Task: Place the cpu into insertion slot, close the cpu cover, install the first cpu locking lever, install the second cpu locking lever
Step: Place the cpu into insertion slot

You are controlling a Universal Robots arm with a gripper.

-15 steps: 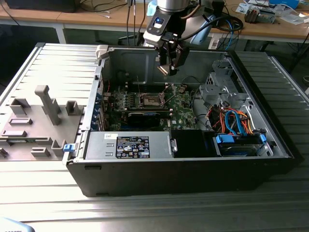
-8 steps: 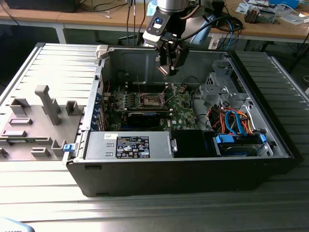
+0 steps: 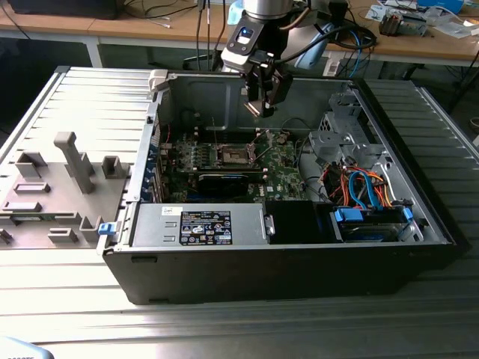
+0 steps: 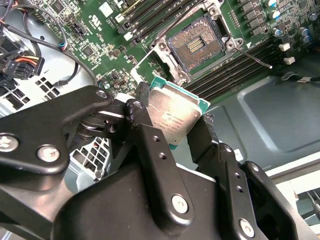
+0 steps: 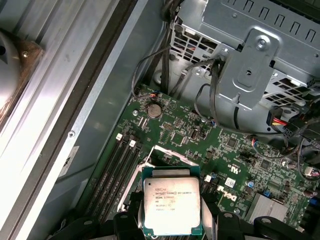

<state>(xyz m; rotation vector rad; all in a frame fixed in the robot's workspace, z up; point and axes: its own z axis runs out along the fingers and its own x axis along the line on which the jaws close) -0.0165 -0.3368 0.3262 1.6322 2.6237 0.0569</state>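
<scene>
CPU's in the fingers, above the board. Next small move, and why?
Probably shift the gripper sideways until the cpu sits squarely over the socket, before lowering. The fingers hold the cpu by its edges. In the exterior view the gripper hangs well above the green board, toward the exterior view's right of the socket, whose dark centre lies bare.

One cpu (image 5: 171,205). One insertion slot (image 4: 196,45). Two thin locking levers (image 4: 252,56). One gripper (image 3: 263,106). One green motherboard (image 5: 220,150), with one coin cell (image 5: 155,109). One black expansion card (image 3: 224,180). One power supply box (image 3: 198,224). One open computer case (image 3: 262,277).
</scene>
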